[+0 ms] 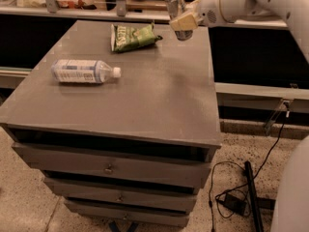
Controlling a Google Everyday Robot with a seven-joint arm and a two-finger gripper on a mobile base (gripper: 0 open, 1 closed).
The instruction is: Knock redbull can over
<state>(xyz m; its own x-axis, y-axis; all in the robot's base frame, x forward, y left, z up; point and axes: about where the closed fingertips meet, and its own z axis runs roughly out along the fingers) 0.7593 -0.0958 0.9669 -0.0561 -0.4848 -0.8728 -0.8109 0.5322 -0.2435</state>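
Redbull can (174, 3): tilting above the far right corner of the cabinet top (159, 93), with the shiny silver top leaning left. The lower end is peeking out just under the gripper and the middle band is being covered by it. The base is clear of the surface.

Gripper (182, 22): hanging against the can's midsection, above the far right corner. It is clenching the can.

Arm (234, 1): white, reaching in from the upper right and being cut off by the top and right edges.

Water bottle (82, 71): clear plastic, lying on its side at the left of the top with the white cap pointing right, well apart from the can. Label print too small for reading.

Snack bag (133, 36): green, lying flat near the far edge, left of the can and near it but apart from it. Lettering not legible.

Drawers (111, 168): stacking under the top, with the lowest being fully in view above the bottom edge.

Cable (270, 149): black, trailing down to a power adapter (234, 203) on the speckled floor (29, 197).

Shelf (145, 4): running behind the cabinet, its contents blurring together and being cropped at the top.
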